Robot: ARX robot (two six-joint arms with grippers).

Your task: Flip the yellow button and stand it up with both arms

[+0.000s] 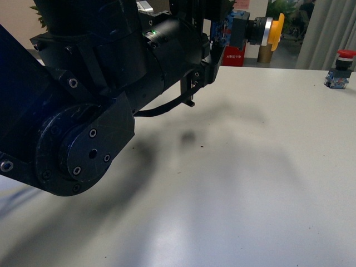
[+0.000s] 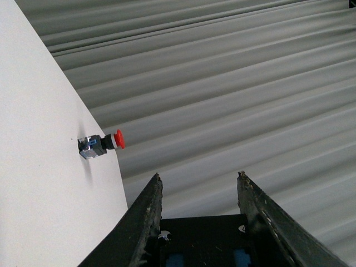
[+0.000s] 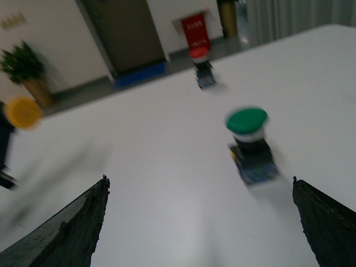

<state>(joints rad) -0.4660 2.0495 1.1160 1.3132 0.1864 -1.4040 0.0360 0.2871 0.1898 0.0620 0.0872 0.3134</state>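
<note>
In the front view the yellow button is held high above the table, lying sideways with its yellow cap pointing right. My left gripper is shut on its blue terminal end. From the left wrist view the left gripper shows two dark fingers with a dark block between them deep in the jaws. The right wrist view is blurred. There the right gripper is open wide above the bare table, and the yellow cap shows far to one side. The right arm is out of the front view.
A red-topped button stands near the table's far right edge, and also shows as the red-topped button and the red-topped button in the wrist views. A green-capped button stands upright ahead of the right gripper. The white table carries the arms' shadows.
</note>
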